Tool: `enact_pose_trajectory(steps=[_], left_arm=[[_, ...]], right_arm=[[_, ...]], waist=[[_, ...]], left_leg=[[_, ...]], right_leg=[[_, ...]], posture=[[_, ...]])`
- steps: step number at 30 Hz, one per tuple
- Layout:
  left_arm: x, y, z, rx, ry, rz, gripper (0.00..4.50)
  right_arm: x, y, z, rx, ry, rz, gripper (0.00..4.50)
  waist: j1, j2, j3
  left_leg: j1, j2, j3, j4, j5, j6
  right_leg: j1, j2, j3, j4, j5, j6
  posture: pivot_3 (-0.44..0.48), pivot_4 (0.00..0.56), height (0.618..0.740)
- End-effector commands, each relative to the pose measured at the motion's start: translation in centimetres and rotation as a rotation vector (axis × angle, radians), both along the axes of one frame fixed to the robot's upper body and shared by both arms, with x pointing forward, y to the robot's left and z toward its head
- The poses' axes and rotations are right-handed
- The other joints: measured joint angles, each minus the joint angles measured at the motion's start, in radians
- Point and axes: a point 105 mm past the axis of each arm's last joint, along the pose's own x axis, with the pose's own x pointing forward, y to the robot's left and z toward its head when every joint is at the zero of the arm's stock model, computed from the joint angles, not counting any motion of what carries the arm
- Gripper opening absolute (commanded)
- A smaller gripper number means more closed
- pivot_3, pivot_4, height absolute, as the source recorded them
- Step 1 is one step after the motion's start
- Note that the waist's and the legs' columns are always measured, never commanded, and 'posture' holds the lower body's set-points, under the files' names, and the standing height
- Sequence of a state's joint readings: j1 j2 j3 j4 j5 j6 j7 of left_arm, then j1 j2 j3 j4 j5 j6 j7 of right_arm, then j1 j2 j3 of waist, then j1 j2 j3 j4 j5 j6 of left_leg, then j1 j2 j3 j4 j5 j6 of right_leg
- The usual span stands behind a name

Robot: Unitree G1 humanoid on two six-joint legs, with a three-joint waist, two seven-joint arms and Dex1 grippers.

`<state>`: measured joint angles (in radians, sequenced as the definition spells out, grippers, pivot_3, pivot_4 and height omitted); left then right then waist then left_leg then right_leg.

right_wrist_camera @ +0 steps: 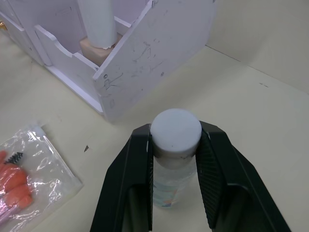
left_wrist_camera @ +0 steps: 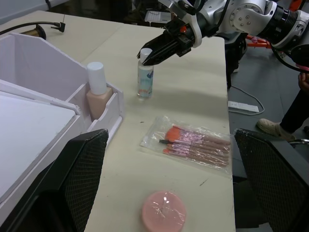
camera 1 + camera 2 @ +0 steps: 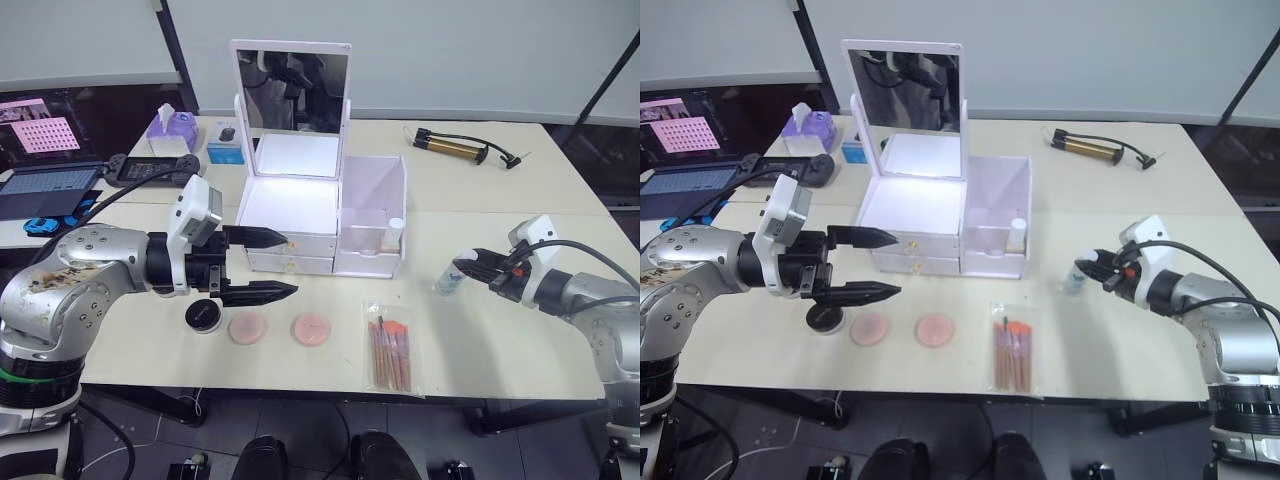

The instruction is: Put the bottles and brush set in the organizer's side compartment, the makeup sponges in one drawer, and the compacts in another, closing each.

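Right of centre in the head views, a small clear plastic bottle with a white cap (image 1: 175,140) stands upright on the beige tabletop (image 3: 500,330), well apart from the white mirrored organizer (image 3: 320,215). The right gripper (image 1: 175,159) has its two black fingers closed against the bottle just under the cap. Inside the organizer's open side compartment (image 3: 372,215) stands a beige foundation bottle with a white cap (image 2: 98,94). Below that, toward the lower centre, a clear packet of pink-handled brushes (image 3: 387,347) lies flat, with two round pink compacts (image 3: 281,328) to its left and a round black compact (image 3: 203,315) further left. The left gripper (image 3: 275,265) hovers in front of the organizer's closed drawers (image 3: 290,255), fingers spread wide and holding nothing. At upper right lies a black and gold hand pump (image 3: 455,147).
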<state>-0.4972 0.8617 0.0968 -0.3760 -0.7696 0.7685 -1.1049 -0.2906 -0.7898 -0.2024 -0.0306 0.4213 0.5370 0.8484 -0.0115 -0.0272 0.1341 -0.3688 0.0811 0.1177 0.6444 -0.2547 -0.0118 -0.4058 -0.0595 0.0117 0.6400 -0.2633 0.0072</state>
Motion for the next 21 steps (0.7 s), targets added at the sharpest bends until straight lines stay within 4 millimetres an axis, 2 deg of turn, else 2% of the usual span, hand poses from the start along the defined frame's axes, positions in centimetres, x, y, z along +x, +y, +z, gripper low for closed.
enact_pose_trajectory(steps=[1, 7, 12, 14, 17, 21], left_arm=[[0.3, 0.7, 0.9, -0.004, -0.051, 0.029, 4.50], [0.9, 1.9, 0.5, -0.015, -0.070, 0.105, 4.50], [1.9, 2.8, 1.4, -0.064, -0.195, 0.219, 4.50], [2.3, 3.1, 1.5, -0.072, -0.245, 0.258, 4.50], [1.5, 3.1, 1.0, -0.098, -0.226, 0.279, 4.50], [0.6, 3.3, 0.3, -0.096, -0.215, 0.316, 4.50]], right_arm=[[-0.2, 1.0, 4.5, 0.030, -0.105, 0.072, 0.89], [-0.4, 4.5, 10.4, 0.051, -0.179, 0.242, 0.89], [0.6, 8.3, 13.7, 0.018, -0.217, 0.361, 0.89], [1.1, 9.4, 14.1, 0.012, -0.221, 0.394, 0.89], [2.2, 11.5, 14.1, 0.016, -0.226, 0.433, 0.89], [3.2, 13.2, 12.9, -0.012, -0.208, 0.466, 0.89]], waist=[[0.000, 0.000, 0.000], [-0.007, 0.002, 0.001], [-0.002, 0.001, 0.001], [0.000, 0.001, 0.001], [0.000, 0.001, 0.001], [0.000, 0.001, 0.001]], left_leg=[[0.000, 0.000, 0.000, 0.000, 0.000, 0.000], [0.001, 0.001, 0.000, -0.001, 0.000, 0.000], [0.000, 0.000, -0.001, 0.000, 0.000, 0.000], [0.000, 0.000, -0.001, 0.000, 0.000, 0.000], [-0.001, 0.000, -0.001, 0.000, 0.000, 0.000], [-0.001, 0.001, 0.000, 0.000, 0.000, 0.000]], right_leg=[[0.000, 0.000, 0.000, 0.000, 0.000, 0.000], [0.000, 0.001, 0.001, 0.000, 0.001, -0.002], [-0.001, 0.001, 0.000, 0.000, 0.001, -0.002], [-0.001, 0.000, 0.000, 0.000, 0.001, -0.003], [-0.001, 0.000, -0.001, 0.000, 0.001, -0.003], [-0.002, 0.000, 0.000, 0.000, 0.001, -0.003]], posture=[[0.000, 0.150, 0.725], [0.000, 0.150, 0.725], [0.000, 0.150, 0.725], [0.000, 0.150, 0.725], [0.000, 0.150, 0.725], [0.000, 0.150, 0.725]])
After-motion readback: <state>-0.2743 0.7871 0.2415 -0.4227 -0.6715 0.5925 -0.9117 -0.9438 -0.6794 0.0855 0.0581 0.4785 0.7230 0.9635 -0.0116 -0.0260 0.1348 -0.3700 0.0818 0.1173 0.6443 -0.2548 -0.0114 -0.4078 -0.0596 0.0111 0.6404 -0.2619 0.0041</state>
